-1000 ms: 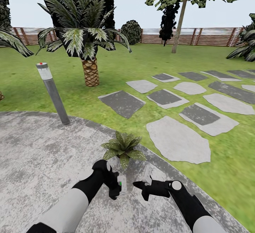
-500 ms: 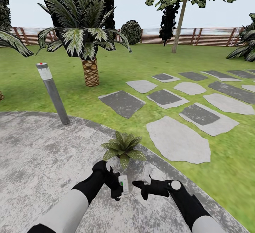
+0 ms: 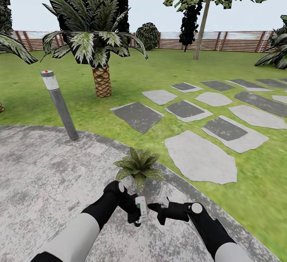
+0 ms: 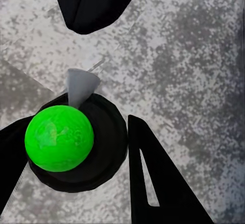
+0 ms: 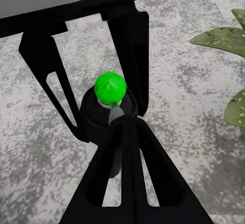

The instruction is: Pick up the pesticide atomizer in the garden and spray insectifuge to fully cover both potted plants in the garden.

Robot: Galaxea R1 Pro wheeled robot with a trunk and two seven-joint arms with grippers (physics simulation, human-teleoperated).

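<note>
While both arms meet low over the paved patio (image 3: 48, 174), the left claw (image 3: 137, 213) is clamped on the pesticide atomizer (image 3: 140, 207).

In the head view the atomizer stands nearly upright between the two claws, at 6 o'clock from the potted plant (image 3: 138, 164), which sits at the patio's edge beside the lawn (image 3: 159, 74). The left wrist view shows a black finger on either side of the bottle's dark round cap with its green ball (image 4: 59, 138) and grey nozzle (image 4: 79, 85). The right claw (image 3: 158, 208) points at the atomizer from 3 o'clock; in the right wrist view its fingers (image 5: 127, 183) close to a point in front of the bottle, whether touching it I cannot tell. A grey lamp post (image 3: 59, 104) leans at 10 o'clock from the plant, stepping stones (image 3: 199, 160) at 2 o'clock.
</note>
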